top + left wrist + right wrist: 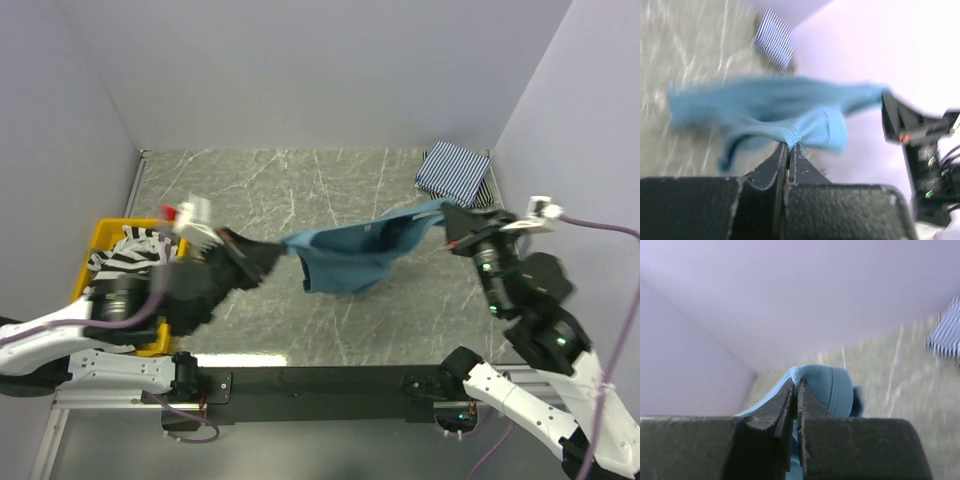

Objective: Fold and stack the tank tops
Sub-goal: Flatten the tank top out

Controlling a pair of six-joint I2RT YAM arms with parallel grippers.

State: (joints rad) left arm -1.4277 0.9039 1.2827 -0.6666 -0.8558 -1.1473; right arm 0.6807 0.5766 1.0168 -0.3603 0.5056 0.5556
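Two arms are seen, each ending in one pincer. Three tank tops are counted with certainty. One teal-blue tank top (350,255) is held clear of the grey marbled worktop (290,190), stretched roughly level between both pincers, its middle sagging in a loose fold towards the surface. The left pincer (277,247) is pressed together on the top's left end; in the left wrist view a ribbed hem is seen nipped between the fingertips (781,152). The right pincer (446,216) is likewise closed tight on the right end, a ribbed band being bunched at its tips in the right wrist view. One navy-white pinstriped tank top (455,168) is noted folded and lying flat at the far right corner of the worktop, well apart from the held garment. A dark edge shows beneath its near side; whether that is a further top cannot be told. One yellow bin (103,232) is placed at the left edge of the worktop, beside the left arm. One black-and-white striped tank top (135,255) is crumpled inside it, partly hidden by that arm. An olive-green top is not made out with any confidence. The wrist views are blurred.
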